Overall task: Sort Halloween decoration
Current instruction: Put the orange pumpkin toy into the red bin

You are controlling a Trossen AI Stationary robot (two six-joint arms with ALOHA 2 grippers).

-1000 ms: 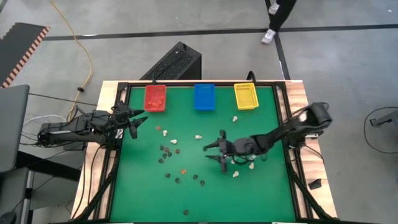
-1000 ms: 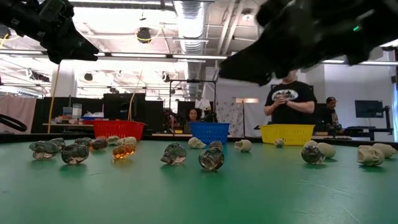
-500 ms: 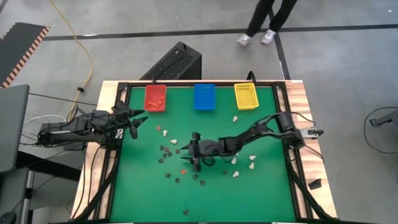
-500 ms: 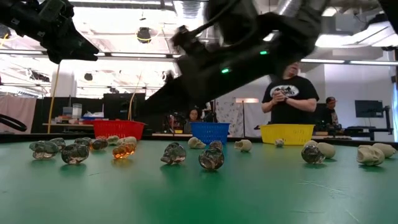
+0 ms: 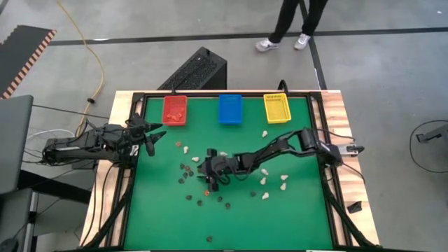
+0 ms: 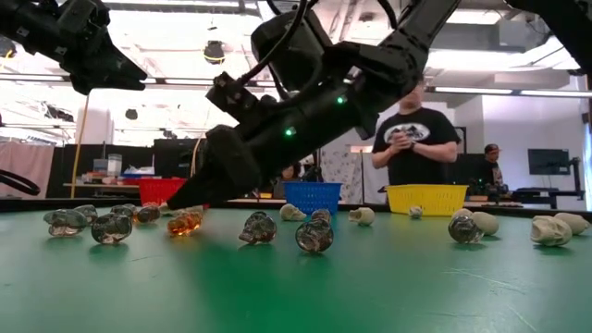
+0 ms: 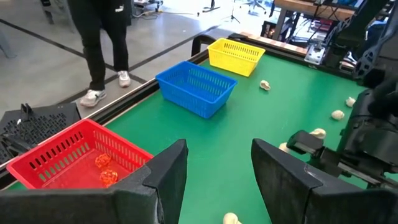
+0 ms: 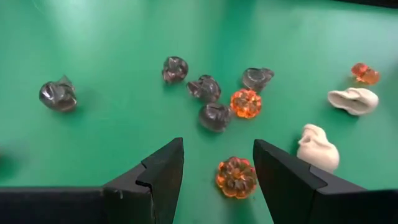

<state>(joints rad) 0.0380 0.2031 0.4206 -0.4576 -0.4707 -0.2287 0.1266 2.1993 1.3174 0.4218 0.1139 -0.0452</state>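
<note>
1. The right gripper (image 5: 208,171) has swept across the green table (image 5: 301,210) since a second ago, from the cream pieces on the right side to the middle cluster, and its arm now stretches out long and low.
2. Its fingers (image 8: 155,174) stand apart, holding nothing, and between them lies an orange pumpkin trinket (image 8: 236,177).
3. In the low view the right gripper's tip comes down right beside the amber piece (image 6: 185,222).
4. The Halloween decoration (image 5: 187,171) lies strewn over the table's middle: smoky-black skull-like pieces, translucent orange pumpkins, cream-white ghost shapes.
5. From the right gripper, the cream ones spread toward 3 o'clock and the dark ones sit around 8 o'clock.
6. The left gripper (image 5: 152,137) has not budged, jaws apart and empty, hanging near the red bin (image 5: 175,110), which holds two orange pieces (image 7: 104,169).
7. The blue bin (image 5: 229,108) and yellow bin (image 5: 276,108) sit at the far edge.
8. The person (image 5: 287,24) beyond the table has stepped leftward.
</note>
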